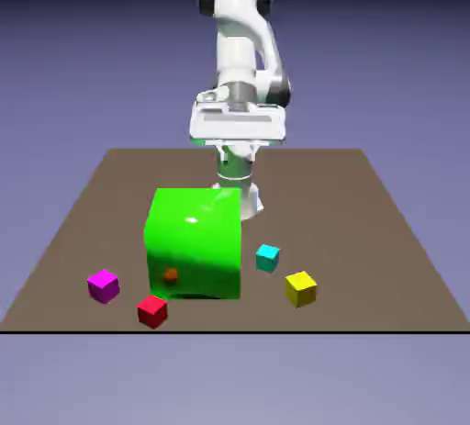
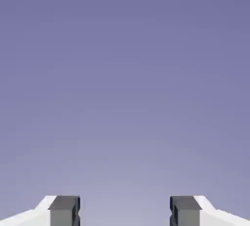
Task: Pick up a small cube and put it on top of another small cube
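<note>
Exterior view: the brown table point(image 1: 386, 230) carries everything, with the white arm point(image 1: 240, 56) rising at the middle of its far edge and folded up high, its hand well above the surface. Largest on the table is the big green cube point(image 1: 195, 242), sitting around the middle, a little toward the exterior view's left, and hiding a bit of the arm's base behind it. The small cubes lie along the near edge: the yellow cube point(image 1: 300, 288) right of centre, the magenta cube point(image 1: 103, 285) toward the near left corner, the cyan cube point(image 1: 267, 257) just beside the green cube's right face, and the small red cube point(image 1: 152, 310) close to the near edge, just in front of the green cube's near left corner and apart from it. A faint orange speck point(image 1: 170, 274) shows on the green cube's front face; what it is I cannot tell

Hand view shows only the blue-violet backdrop, so the gripper point(image 2: 125, 213) looks out level, not down at the table. Its two grey fingertips point(image 2: 64, 210) stand wide apart with nothing between them

I judge the task to be at its very beginning: no cube gripped, none stacked. The next move calls for tipping the hand downward and carrying it over the green cube toward the near edge, above the red cube, jaws kept spread

The red cube has no long axis; it rests flat, turned so one vertical edge faces the near edge, so the fingers should line up with a pair of its flat faces
</note>
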`<state>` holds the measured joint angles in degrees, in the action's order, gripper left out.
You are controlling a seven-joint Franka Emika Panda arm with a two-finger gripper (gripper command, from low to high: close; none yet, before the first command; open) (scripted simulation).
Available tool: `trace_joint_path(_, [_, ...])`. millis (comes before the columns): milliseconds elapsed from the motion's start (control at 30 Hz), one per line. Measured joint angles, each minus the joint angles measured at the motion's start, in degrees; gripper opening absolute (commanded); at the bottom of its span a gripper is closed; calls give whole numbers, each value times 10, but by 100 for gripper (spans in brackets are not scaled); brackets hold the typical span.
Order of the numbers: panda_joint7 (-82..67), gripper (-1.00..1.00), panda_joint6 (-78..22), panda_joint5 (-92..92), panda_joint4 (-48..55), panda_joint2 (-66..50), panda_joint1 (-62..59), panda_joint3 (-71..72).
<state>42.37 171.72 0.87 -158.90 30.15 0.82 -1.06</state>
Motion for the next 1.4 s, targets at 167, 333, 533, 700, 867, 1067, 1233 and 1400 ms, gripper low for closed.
trace_joint_path(167, [-3, 0, -95, 36, 87, -104, 5, -44])
trace_joint_path(333, [-7, 0, -189, 72, 174, -208, 11, -88])
trace_joint_path(533, [-11, 0, -303, 115, 279, -332, 15, -141])
trace_joint_path(700, [-14, 0, -397, 152, 366, -436, 23, -185])
trace_joint_path(867, [-18, 0, -492, 188, 453, -540, 28, -229])
trace_joint_path(1067, [-22, 0, -606, 231, 558, -664, 35, -281])
trace_joint_path(1233, [-24, 0, -672, 256, 619, -738, 39, -312])
trace_joint_path(1400, [-43, -100, -596, 287, 577, -777, 39, -289])
